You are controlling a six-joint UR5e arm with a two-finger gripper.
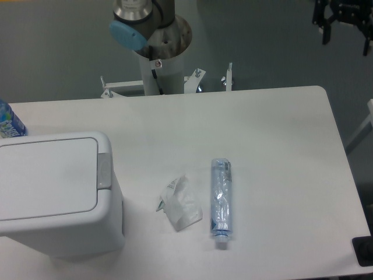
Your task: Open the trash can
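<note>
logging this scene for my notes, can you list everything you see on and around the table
trash can: one, white with a grey latch, lid shut, at the table's left front
plastic bottle: one, clear with a blue tint, lying on its side right of centre, cap toward the front edge
wrapper: one, clear crumpled plastic with some print, between the trash can and the lying bottle
second bottle: one, blue label, only partly in view at the left edge behind the trash can
table: one, white
dark object: one, black, cut off at the lower right corner; cannot tell what it is
robot arm: one, silver base with a blue cap, behind the table's far edge; its fingers are partly in view at the top right corner
</note>
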